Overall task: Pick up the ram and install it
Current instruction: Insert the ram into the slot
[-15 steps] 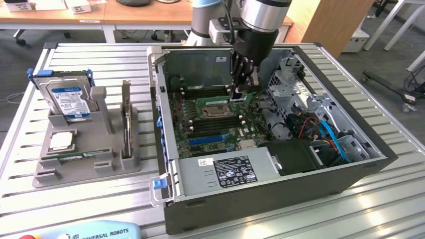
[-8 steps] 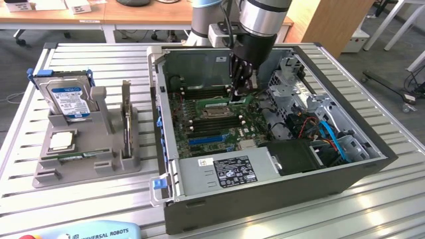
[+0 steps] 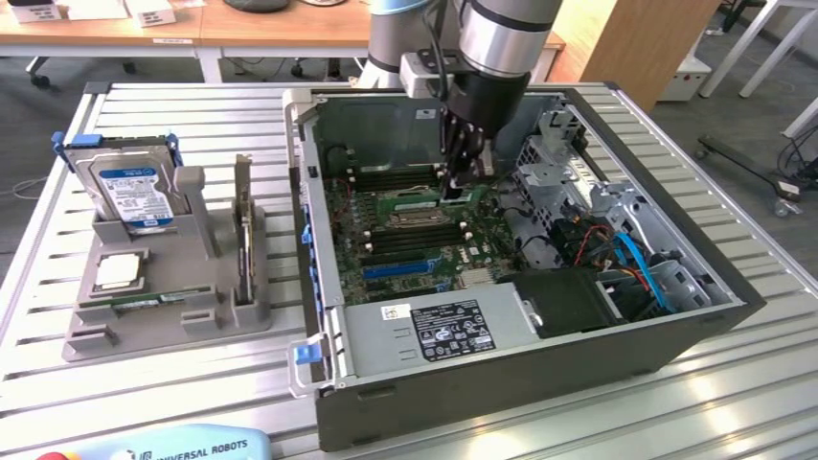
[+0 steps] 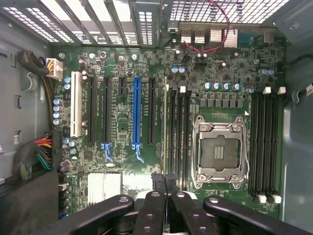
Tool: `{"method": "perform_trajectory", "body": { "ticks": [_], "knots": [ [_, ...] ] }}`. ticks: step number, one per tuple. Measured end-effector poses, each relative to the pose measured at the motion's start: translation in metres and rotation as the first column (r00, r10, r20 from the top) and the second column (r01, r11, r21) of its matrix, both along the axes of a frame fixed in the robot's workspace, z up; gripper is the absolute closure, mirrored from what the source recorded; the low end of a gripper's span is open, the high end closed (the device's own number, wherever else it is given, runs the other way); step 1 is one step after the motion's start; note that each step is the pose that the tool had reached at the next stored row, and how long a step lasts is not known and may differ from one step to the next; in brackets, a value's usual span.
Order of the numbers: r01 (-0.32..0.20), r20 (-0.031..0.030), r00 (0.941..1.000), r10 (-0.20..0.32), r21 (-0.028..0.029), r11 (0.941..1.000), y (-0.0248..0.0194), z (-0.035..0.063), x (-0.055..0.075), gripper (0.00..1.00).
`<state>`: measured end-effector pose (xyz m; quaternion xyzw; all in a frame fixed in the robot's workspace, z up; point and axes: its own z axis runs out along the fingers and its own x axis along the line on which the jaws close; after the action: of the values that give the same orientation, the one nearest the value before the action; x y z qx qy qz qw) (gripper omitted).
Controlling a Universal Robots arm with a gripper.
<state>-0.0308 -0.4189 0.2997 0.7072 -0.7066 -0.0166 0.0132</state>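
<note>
Clamped in my pincer (image 4: 166,210) at the frame's lower centre, the ram (image 4: 161,181) hangs edge-on over the memory slots (image 4: 178,134), where slight misalignment could jam or crack it.

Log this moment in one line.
gripper: shut on the ram | place: inside the computer case, over the motherboard | ram: edge-on above memory slots beside the CPU socket
</note>
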Motion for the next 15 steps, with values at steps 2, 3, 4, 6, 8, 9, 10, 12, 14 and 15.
{"method": "perform_trajectory", "body": {
  "ticks": [2, 3, 4, 6, 8, 9, 10, 12, 14, 15],
  "knots": [
    [0.0, 0.0, 1.0, 0.0, -0.0001, 1.0, 0.0, -0.002, 0.0, 0.89],
    [0.0, 0.0, 1.0, 0.0, 0.0, 1.0, 0.0, -0.0031, 0.0, 0.89],
    [0.0, 0.0, 1.0, 0.0, -0.0001, 1.0, 0.0, -0.0042, 0.0, 0.89],
    [0.0, 0.0, 1.0, 0.0, -0.0001, 1.0, 0.0, -0.0062, 0.0, 0.89],
    [0.0, 0.0, 1.0, 0.0, -0.0002, 1.0, 0.0, -0.0084, 0.0, 0.89],
    [0.0, 0.0, 1.0, 0.0, -0.0001, 1.0, 0.0, -0.0095, 0.0, 0.89],
    [0.0, 0.0, 1.0, 0.0, -0.0001, 1.0, 0.0, -0.0106, 0.0, 0.89],
    [0.0, 0.0, 1.0, 0.0, -0.0001, 1.0, 0.0, -0.0127, 0.0, 0.89],
    [0.0, 0.0, 1.0, 0.0, -0.0002, 1.0, 0.0, -0.0149, 0.0, 0.89],
    [0.0, 0.0, 1.0, 0.0, -0.0002, 1.0, 0.0, -0.0159, 0.0, 0.89]
  ]
}}
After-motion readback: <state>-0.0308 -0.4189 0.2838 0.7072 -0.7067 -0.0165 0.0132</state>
